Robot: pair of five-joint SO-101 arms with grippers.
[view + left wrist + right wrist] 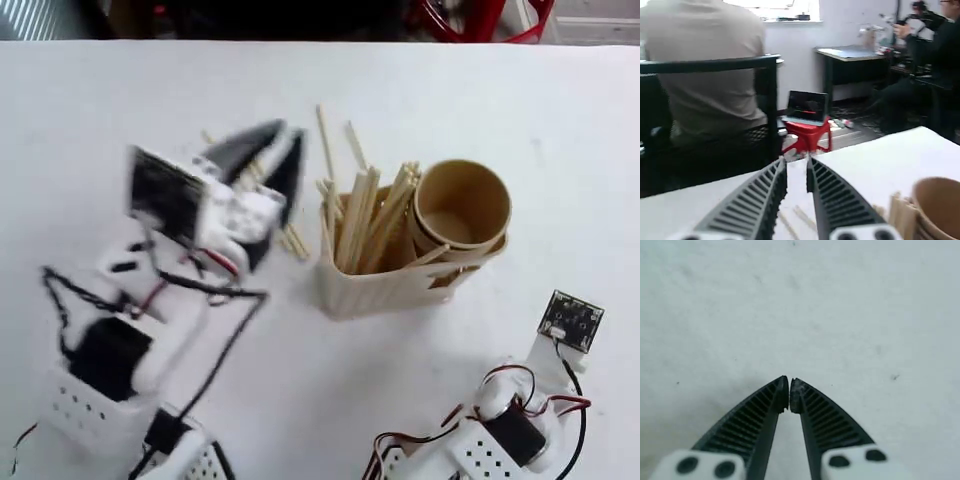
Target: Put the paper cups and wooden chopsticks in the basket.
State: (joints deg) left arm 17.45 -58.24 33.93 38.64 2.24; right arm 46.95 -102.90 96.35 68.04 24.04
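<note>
A cream basket (385,288) stands mid-table, holding stacked paper cups (462,212) and a bundle of wooden chopsticks (365,215). A few more chopsticks (295,241) lie on the table just left of the basket. My left gripper (272,165) hangs raised above those loose chopsticks. Its own view shows the left gripper (796,164) slightly open and holding nothing, with loose chopsticks (796,218) below and a cup (939,204) to one side. My right gripper (789,391) is shut and holds nothing, pointing at bare white table. The right arm (500,435) sits folded at the near right edge.
The white table (520,110) is bare to the right of the basket. Cables (215,330) trail from the left arm's base. Beyond the far edge stand a black chair (715,100) and a red stool (807,140).
</note>
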